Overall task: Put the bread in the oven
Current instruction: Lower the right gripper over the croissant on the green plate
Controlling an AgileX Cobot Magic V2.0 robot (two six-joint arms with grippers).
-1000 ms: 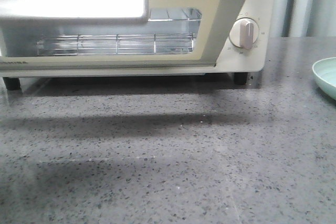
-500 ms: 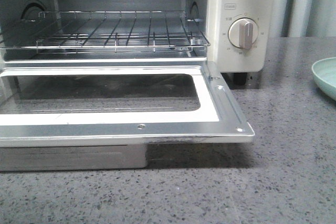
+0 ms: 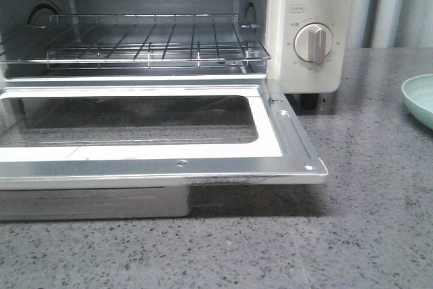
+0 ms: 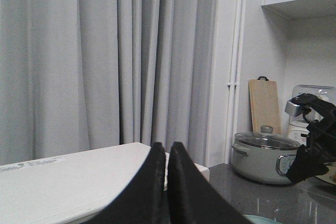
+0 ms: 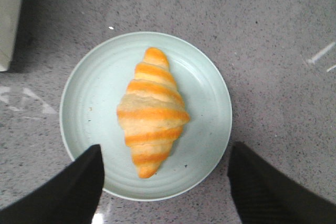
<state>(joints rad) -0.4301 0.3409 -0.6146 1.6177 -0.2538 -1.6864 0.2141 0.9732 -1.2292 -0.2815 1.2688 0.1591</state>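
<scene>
The bread (image 5: 151, 112), a glossy croissant-shaped loaf striped orange and cream, lies in the middle of a pale green plate (image 5: 205, 145) on the speckled grey countertop (image 5: 273, 30). It looks light and fairly rigid, with a smooth, probably slippery skin and tapered ends that offer little to hold. The thick middle, pinched across its width, seems the surest place to take it, with moderate pressure. The right gripper (image 5: 165, 182) hangs above the plate with its jaws spread wide, one on either side of the loaf, touching nothing. The left gripper (image 4: 166, 182) has its fingers pressed together, holding nothing. The oven (image 3: 308, 38) stands with its door (image 3: 162, 164) dropped open and its wire rack (image 3: 149, 42) bare.
</scene>
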